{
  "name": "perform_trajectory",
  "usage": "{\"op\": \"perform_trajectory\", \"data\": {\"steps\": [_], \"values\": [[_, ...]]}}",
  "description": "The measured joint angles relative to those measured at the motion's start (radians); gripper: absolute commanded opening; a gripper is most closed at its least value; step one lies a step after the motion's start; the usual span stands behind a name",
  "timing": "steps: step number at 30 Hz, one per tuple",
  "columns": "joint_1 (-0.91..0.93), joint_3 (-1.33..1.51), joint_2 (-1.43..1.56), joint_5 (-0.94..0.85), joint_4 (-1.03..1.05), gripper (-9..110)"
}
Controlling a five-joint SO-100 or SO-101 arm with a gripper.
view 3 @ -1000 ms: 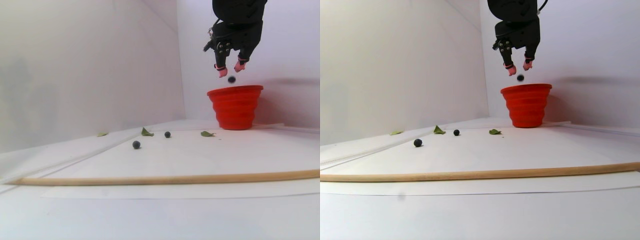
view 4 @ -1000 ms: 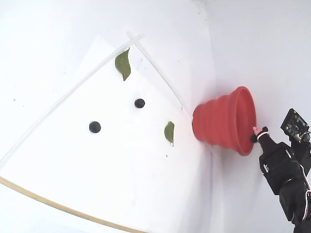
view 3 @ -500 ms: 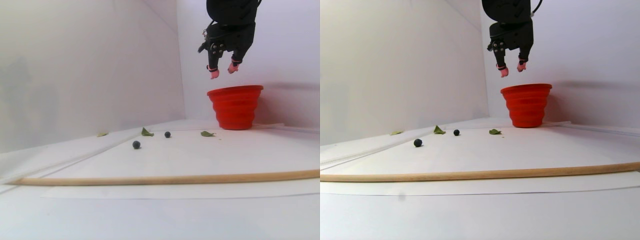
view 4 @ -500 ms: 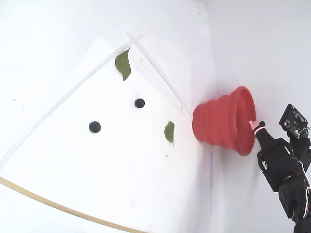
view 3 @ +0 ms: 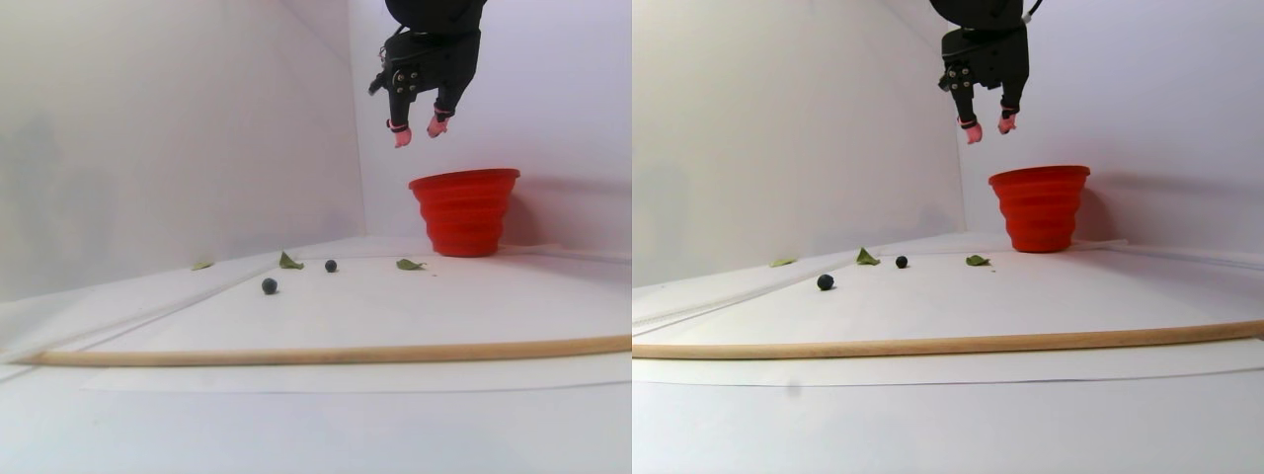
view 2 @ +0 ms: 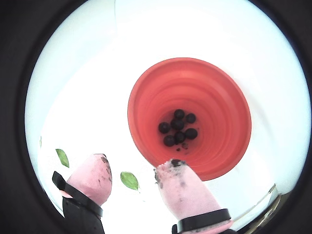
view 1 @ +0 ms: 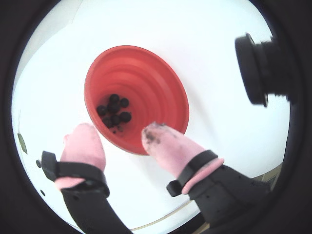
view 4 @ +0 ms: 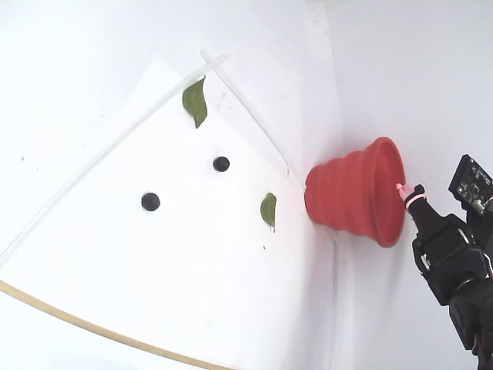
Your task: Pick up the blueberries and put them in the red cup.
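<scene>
The red cup (view 3: pixel 464 212) stands upright at the back of the white table by the wall. Both wrist views look down into the red cup (view 2: pixel 214 107), where several blueberries (view 2: pixel 178 127) lie clustered on the bottom (view 1: pixel 114 109). Two more blueberries (view 4: pixel 150 202) (view 4: pixel 221 163) rest apart on the white sheet, left of the cup in the stereo pair view. My gripper (view 3: pixel 419 135) hangs high above and slightly left of the cup's rim. It is open, and its pink fingertips (view 2: pixel 95 175) have nothing between them.
Green leaves (view 4: pixel 196 102) (view 4: pixel 268 210) lie flat on the sheet near the loose berries. A long wooden rod (view 3: pixel 326 352) crosses the table near the front. White walls close in behind and to the left of the cup.
One second ago a blueberry was falling from the open jaws toward the cup; it is now inside. The gripper has since risen and drifted left in the stereo pair view.
</scene>
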Motion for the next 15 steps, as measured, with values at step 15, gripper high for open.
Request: {"op": "perform_trajectory", "data": {"steps": [15], "values": [[-0.078, 0.063, 0.046, 0.006, 0.084, 17]]}}
